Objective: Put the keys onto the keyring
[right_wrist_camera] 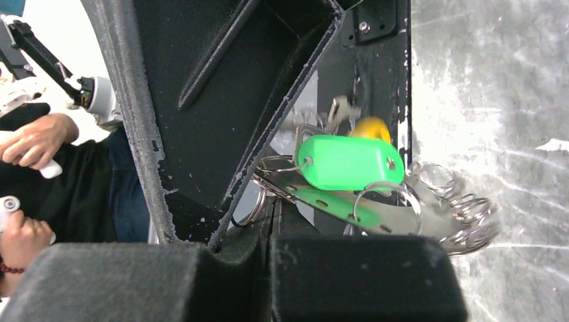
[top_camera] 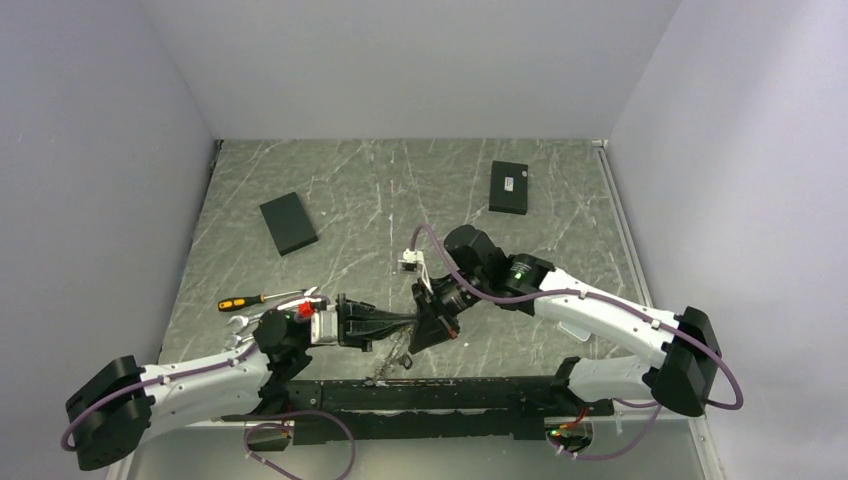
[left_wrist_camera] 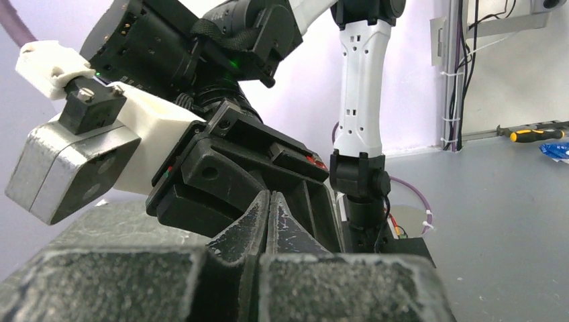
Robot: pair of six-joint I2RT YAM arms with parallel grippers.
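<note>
left pincer [top_camera: 402,324] meeting right pincer [top_camera: 428,331] mid-table, keyring [right_wrist_camera: 429,218] beside them, screwdriver [top_camera: 245,300] left

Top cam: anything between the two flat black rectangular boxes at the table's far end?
Nothing. The top external view shows bare grey marbled tabletop between the left flat black rectangular box and the right flat black rectangular box.

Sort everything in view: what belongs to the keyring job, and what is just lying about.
Job: keyring; yellow-headed key; green tag on the same bunch.
Lying about: yellow-and-black-handled screwdriver; left black box; right black box.
</note>
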